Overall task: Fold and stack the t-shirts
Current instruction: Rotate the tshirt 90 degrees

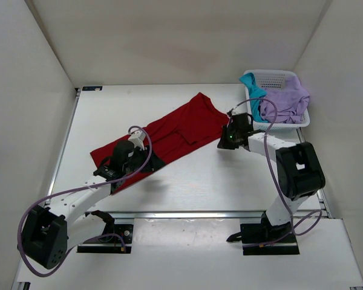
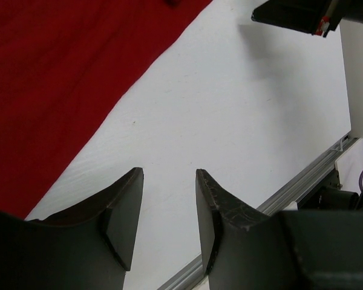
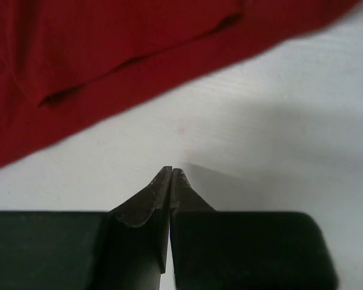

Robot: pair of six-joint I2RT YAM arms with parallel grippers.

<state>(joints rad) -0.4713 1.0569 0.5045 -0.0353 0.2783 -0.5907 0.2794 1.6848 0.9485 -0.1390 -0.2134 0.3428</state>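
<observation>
Across the middle of the table [image 1: 230, 175], the red shirt [image 1: 181, 127] lay as a long diagonal band from near left to far right. Its sides looked turned in, so I judged the first fold begun but not finished. At the far right, the teal shirt [image 1: 253, 90] and the lavender shirt [image 1: 285, 99] sat bunched and unfolded in the white basket [image 1: 272, 74]; no stack existed yet. The left gripper [image 2: 168, 175] hovered at the band's near edge, jaws parted and empty. The right gripper [image 3: 171, 172] hung just beside the shirt's right end, jaws pressed together on nothing.
</observation>
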